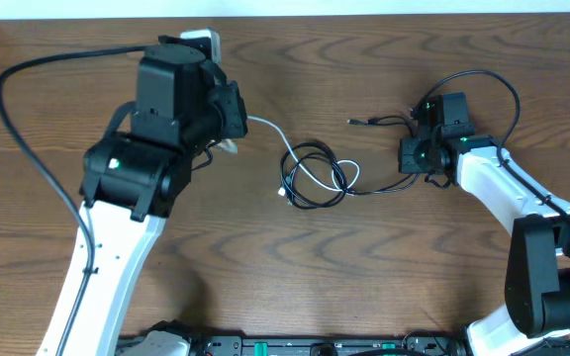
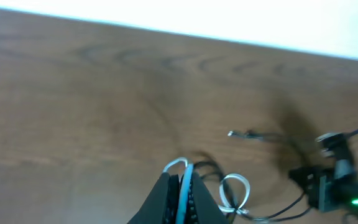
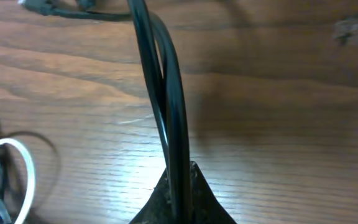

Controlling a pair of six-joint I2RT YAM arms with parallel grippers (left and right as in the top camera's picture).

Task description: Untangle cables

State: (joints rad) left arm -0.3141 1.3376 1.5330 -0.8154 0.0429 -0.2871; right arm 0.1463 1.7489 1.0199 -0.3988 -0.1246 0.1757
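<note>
Brown wood-grain worktop (image 1: 364,287) seen from above, with two robot arms reaching in from the near edge at six o'clock. At the centre lies the tangle (image 1: 315,176), flat loops of white cable (image 1: 267,125) and black cable (image 3: 178,124) crossing one another. Both cords look light, thin and limp. They would likely slide and drag their loops rather than keep a shape, so a hold near a free end, away from the crossings, seems best. At ten o'clock of the tangle the left hand (image 2: 180,186) is pinched closed on the white cable, wrist bent downward. At three o'clock the right hand (image 3: 180,180), held low, is clamped on a doubled black strand. Farther off, at one o'clock, lies a small plug (image 1: 354,122).
</note>
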